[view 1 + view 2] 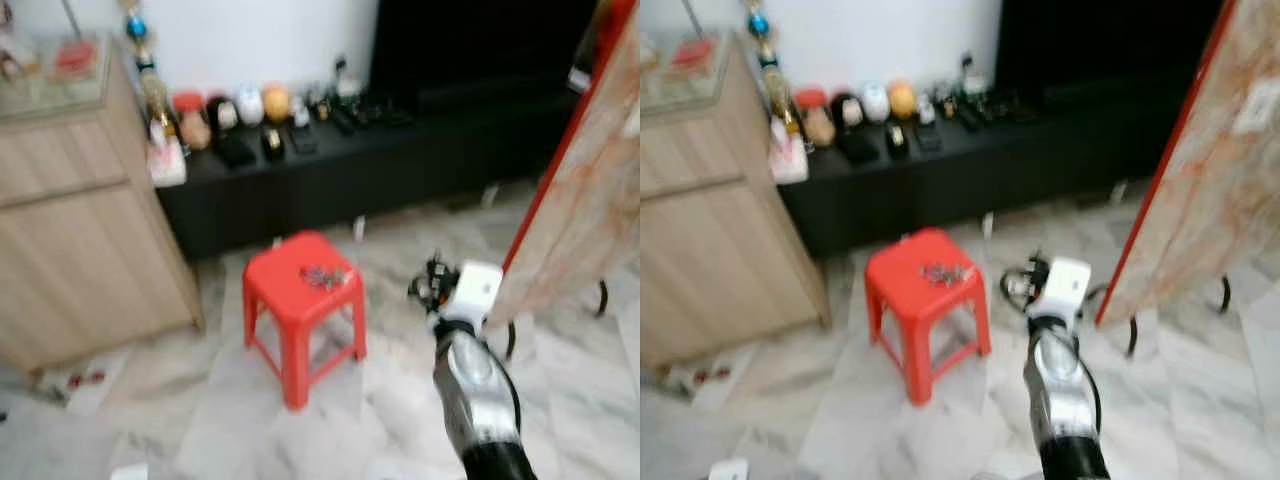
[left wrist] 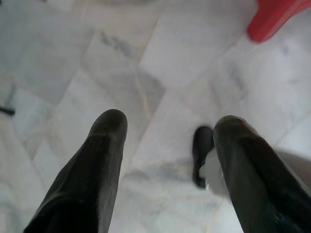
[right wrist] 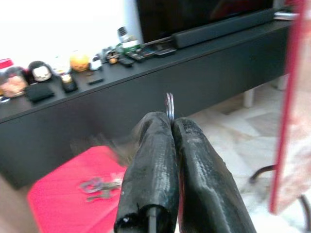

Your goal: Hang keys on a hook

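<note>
A glossy red plastic stool (image 1: 300, 290) stands on polished, grey-veined marble floor (image 1: 230, 420) beyond the right end effector (image 3: 171, 127), whose matt black rubbery fingers (image 3: 150, 165) pinch a thin metal key ring (image 3: 169, 108). Left of it, a cabinet (image 1: 80, 250) shows pale wood grain; the arm's (image 1: 475, 385) casing gleams silver.

Red stool (image 1: 302, 285), black console (image 1: 380, 150)

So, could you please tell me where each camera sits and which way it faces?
Head eyes: look down at the red plastic stool carrying loose keys; the silver right arm shows.
Left wrist: faces the marble floor past the open left gripper.
Right wrist: faces the black cabinet; the right gripper pinches a metal key ring.
Shared: the stool.
</note>
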You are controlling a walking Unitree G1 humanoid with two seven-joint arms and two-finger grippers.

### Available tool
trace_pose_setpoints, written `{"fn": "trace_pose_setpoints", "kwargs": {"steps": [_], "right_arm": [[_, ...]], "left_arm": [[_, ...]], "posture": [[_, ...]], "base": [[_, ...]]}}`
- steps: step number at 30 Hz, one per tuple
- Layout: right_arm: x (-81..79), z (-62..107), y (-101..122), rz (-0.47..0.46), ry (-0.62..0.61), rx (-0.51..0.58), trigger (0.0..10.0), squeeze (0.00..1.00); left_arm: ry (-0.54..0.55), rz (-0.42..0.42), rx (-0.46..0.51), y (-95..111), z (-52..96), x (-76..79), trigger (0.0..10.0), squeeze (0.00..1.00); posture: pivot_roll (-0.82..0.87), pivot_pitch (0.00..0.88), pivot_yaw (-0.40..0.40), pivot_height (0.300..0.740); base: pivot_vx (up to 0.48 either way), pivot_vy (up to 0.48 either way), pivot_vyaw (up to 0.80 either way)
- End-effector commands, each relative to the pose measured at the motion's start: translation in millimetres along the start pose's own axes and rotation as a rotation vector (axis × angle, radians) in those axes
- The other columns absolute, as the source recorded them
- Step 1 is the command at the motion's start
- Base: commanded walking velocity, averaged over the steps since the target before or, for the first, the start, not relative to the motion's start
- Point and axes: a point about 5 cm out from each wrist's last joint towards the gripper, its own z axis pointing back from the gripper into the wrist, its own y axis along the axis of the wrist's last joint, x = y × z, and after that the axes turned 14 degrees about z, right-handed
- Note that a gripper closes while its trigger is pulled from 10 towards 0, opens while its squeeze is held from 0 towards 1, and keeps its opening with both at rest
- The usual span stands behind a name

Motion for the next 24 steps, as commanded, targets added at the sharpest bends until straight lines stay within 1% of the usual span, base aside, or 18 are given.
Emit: {"fn": "trace_pose_setpoints", "kwargs": {"steps": [1,24], "right_arm": [[11.4,0.4,0.4,0.009,-0.041,0.007,10.0,0.0],[17.0,-1.8,2.4,0.006,-0.071,0.01,10.0,0.0]], "left_arm": [[-0.019,-0.021,-0.031,-8.9,1.5,4.9,10.0,0.0],[-0.02,-0.016,-0.053,-15.0,3.0,5.3,10.0,0.0]], "posture": [[-0.04,0.0,0.006,0.74],[-0.04,0.0,-0.001,0.74]], "base": [[0.0,-0.39,0.0],[0.0,-0.389,0.0]]}}
